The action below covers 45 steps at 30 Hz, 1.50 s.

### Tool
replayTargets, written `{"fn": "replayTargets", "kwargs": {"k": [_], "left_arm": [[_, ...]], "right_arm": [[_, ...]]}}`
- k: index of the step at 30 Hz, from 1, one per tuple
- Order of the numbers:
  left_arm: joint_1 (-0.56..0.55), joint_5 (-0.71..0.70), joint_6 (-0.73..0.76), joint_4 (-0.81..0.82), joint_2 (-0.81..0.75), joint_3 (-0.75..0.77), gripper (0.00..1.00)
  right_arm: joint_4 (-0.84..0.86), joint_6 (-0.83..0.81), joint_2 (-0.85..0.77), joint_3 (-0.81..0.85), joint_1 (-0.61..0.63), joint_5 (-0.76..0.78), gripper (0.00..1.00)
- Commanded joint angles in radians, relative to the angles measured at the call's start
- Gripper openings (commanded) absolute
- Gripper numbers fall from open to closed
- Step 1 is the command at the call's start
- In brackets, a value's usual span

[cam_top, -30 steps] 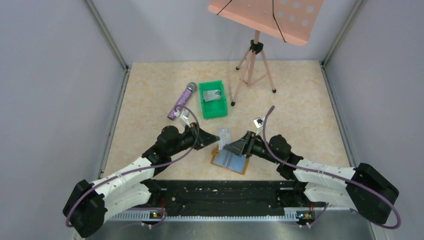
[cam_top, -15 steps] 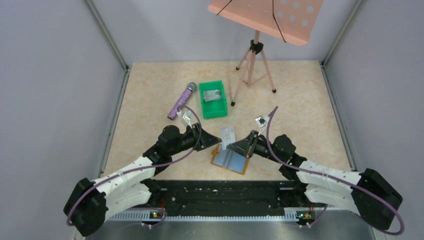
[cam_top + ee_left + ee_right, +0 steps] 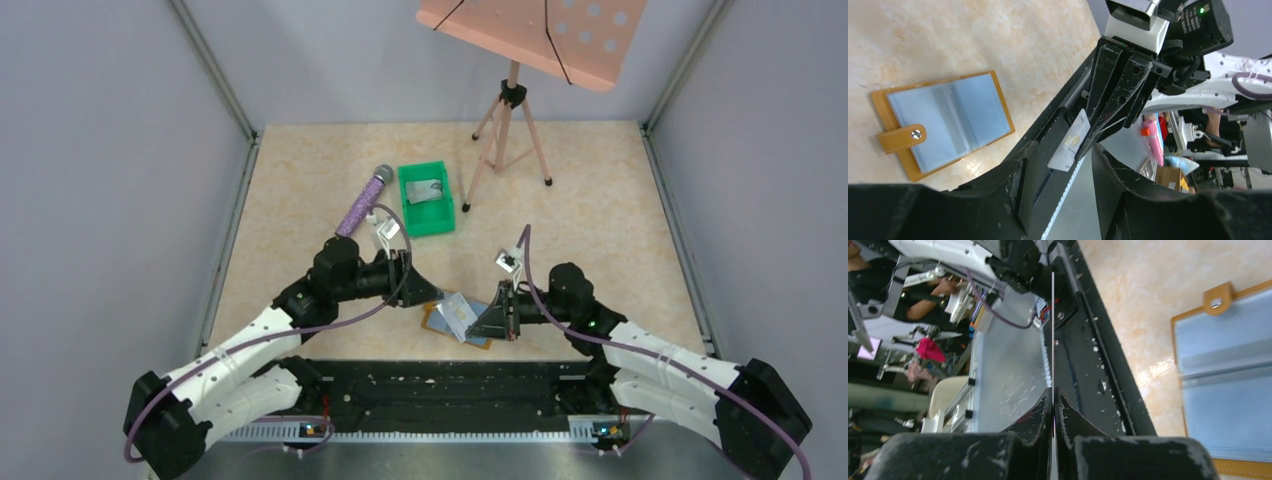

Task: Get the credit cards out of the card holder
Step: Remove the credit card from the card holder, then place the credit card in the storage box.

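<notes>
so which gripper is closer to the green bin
Left. The left gripper sits on the near side of the green bin; the right gripper is farther toward the bases, holding a credit card over the card holder.

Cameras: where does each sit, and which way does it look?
Top external: above and behind, looking down on the table; both arms show.
Left wrist: past its own fingers at the right end effector pinching a credit card.
Right wrist: looks along that card, edge-on between its pads.
Both wrists see the open card holder.
</notes>
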Motion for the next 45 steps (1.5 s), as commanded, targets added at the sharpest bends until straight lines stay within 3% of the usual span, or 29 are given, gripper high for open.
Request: {"fn": "replayTargets", "kwargs": {"k": [1, 14, 23, 29, 31, 36, 39, 45], "left_arm": [[0.002, 0.141, 0.098, -0.084, 0.049, 0.069, 0.49], [0.002, 0.343, 0.085, -0.003, 0.185, 0.097, 0.44], [0.002, 0.349, 0.094, 0.016, 0.238, 0.115, 0.34], [0.002, 0.369, 0.071, 0.059, 0.253, 0.105, 0.00], [0.002, 0.387, 0.056, 0.087, 0.254, 0.095, 0.00], [0.005, 0.320, 0.084, 0.040, 0.249, 0.098, 0.00], [0.031, 0.264, 0.075, 0.024, 0.239, 0.094, 0.00], [0.141, 0.072, 0.032, -0.034, 0.196, 0.100, 0.00]], "right_arm": [[0.044, -0.030, 0.024, 0.012, -0.009, -0.179, 0.00], [0.094, -0.007, 0.061, 0.000, -0.007, -0.198, 0.00], [0.103, -0.002, 0.094, 0.007, -0.008, -0.206, 0.00], [0.099, -0.004, 0.096, 0.007, -0.009, -0.193, 0.00], [0.098, -0.004, 0.098, 0.006, -0.006, -0.188, 0.00], [0.069, 0.007, 0.092, 0.017, -0.007, -0.130, 0.19], [0.007, 0.009, 0.048, 0.032, -0.008, -0.043, 0.45], [-0.176, -0.011, -0.133, 0.066, -0.008, 0.175, 0.80]]}}
